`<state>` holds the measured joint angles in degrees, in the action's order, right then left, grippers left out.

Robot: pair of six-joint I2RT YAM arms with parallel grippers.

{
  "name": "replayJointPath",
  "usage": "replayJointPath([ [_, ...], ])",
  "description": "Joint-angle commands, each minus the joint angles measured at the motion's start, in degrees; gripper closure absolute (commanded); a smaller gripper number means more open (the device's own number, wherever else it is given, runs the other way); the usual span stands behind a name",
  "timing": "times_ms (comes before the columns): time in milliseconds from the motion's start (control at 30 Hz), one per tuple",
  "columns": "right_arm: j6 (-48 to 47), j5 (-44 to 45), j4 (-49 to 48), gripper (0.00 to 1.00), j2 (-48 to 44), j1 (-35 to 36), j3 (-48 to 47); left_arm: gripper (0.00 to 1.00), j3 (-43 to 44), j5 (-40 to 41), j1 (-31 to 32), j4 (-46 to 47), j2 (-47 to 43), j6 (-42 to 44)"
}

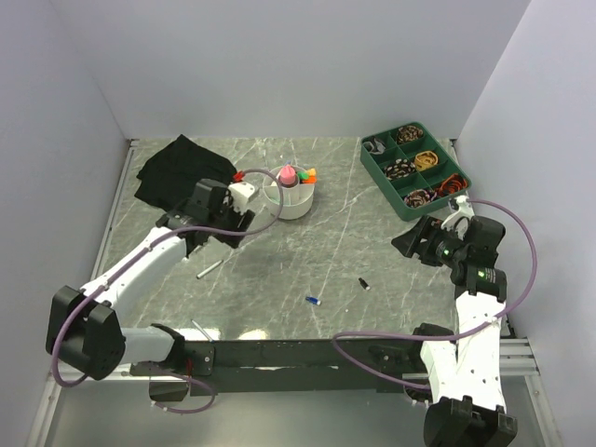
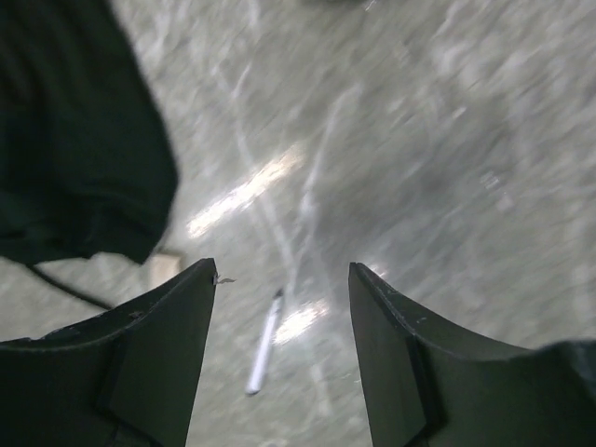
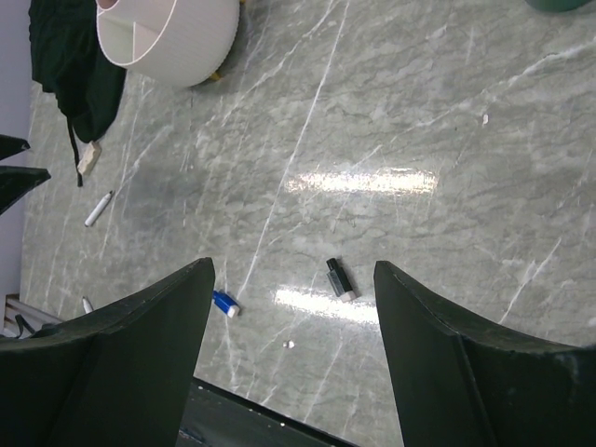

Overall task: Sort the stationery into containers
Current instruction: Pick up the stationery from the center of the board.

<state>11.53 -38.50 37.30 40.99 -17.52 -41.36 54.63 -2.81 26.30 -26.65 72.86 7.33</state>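
The fingers (image 2: 158, 354) of my left gripper (image 2: 281, 270) are spread wide apart and they hold nothing. They touch nothing too; they hang above the marble table (image 2: 447, 140). In my left wrist view a thin white pen (image 2: 264, 345) lies flat on the table, in the gap between the two fingers. The black fabric bag (image 2: 74, 140) lies beside it, further out.

The fingers (image 3: 140, 354) of my right gripper (image 3: 293, 268) are also wide open and empty, above the table. A tiny black piece (image 3: 340, 279) lies below, between them, and a tiny blue piece (image 3: 224, 303) lies just beside one finger.

Further away stands the white bowl (image 1: 289, 198), near the bag. Inside it are a pink-capped bottle (image 1: 290, 175) and an orange highlighter (image 1: 309, 173). A green tray (image 1: 414, 168) sits at the far right side.
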Motion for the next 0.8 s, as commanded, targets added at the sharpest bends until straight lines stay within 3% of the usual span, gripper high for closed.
replayJointPath([
  [0, -0.5, -0.3, -0.6, 0.23, -0.1, -0.3, -2.5, 0.36, -2.6, -5.5, -2.2, -6.1, -4.3, 16.5],
  [133, -0.2, -0.5, -1.2, 0.22, 0.1, -0.3, -1.6, 0.36, -3.8, -16.5, 1.1, -10.1, -6.5, 27.5],
  [267, 0.4, -0.6, -2.0, 0.23, 1.1, -0.3, -1.7, 0.37, 2.6, -24.3, 9.5, -10.9, -1.4, 27.6],
  [400, 0.2, -0.3, -1.3, 0.23, 2.0, -0.3, -3.5, 0.37, 7.1, -23.4, 15.7, -6.5, 6.3, 19.9],
  [467, 0.0, -0.4, -0.7, 0.23, 2.2, -0.4, -5.4, 0.38, 9.9, -18.7, 15.9, -4.6, 9.6, 12.5],
  [600, -1.1, 0.4, 0.6, 0.23, 1.5, -0.3, -7.2, 0.37, 9.8, -10.7, 7.9, 1.2, 9.9, 7.0],
  [767, -0.5, 0.6, -0.4, 0.23, 0.0, -0.4, -5.5, 0.38, 14.1, -8.2, -5.9, 0.1, 12.1, 10.1],
])
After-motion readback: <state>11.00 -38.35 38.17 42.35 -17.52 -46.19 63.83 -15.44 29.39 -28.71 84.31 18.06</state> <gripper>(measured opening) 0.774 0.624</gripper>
